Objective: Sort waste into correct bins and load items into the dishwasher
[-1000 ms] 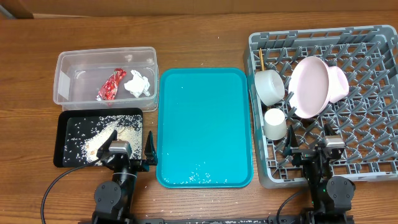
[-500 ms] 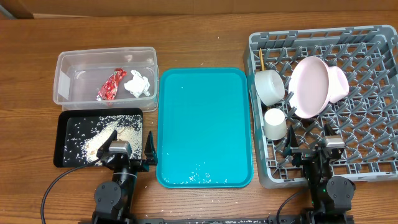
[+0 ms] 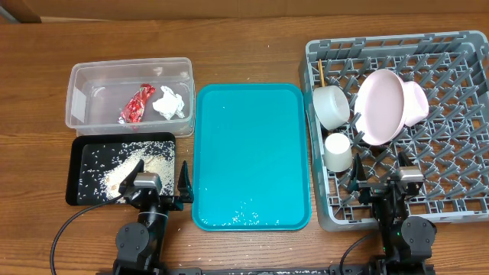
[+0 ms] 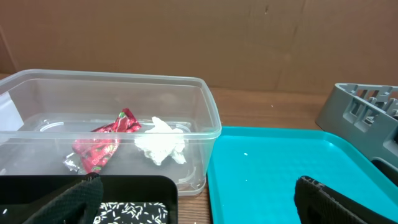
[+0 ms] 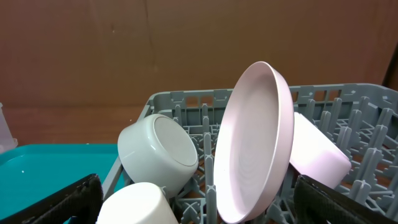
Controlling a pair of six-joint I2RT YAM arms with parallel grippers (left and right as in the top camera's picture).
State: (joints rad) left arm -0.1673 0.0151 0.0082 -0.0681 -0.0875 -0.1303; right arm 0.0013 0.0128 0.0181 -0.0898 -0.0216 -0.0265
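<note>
Left tool (image 3: 157,183): the jaws are found spread wide, with nothing held between them. It is stationed at the near edge of the table (image 3: 244,46), between the black tray (image 3: 74,172) and the teal tray (image 3: 252,145). Right tool (image 5: 198,202): the jaws are likewise found wide open and empty. It is positioned at the near side of the dish rack (image 3: 458,153).

Near the left tool, whitish rice bits (image 3: 114,159) are scattered across the black tray, with a tan patch among them. Whether that patch is a brown scrap cannot be told. A few more whitish bits are noted on the teal tray by its near edge.

Just behind the black tray, the clear tub (image 3: 76,76) is seen. The red wrapper (image 3: 136,105) and the white tissue wad (image 3: 169,103) are lying side by side in it, the wrapper on the left.

In the dish rack, a small white cup (image 3: 338,151) is recorded nearest the right tool, at the left side. Behind it the off-white bowl (image 3: 331,105) is tipped on its side. The plate (image 3: 380,107) is stood on edge between the pegs, right of the bowl. The pale pink bowl (image 3: 416,103) is lodged against the far face of the plate. A chopstick (image 3: 322,74) is seen lying low at the rack's back left, beside the off-white bowl.
</note>
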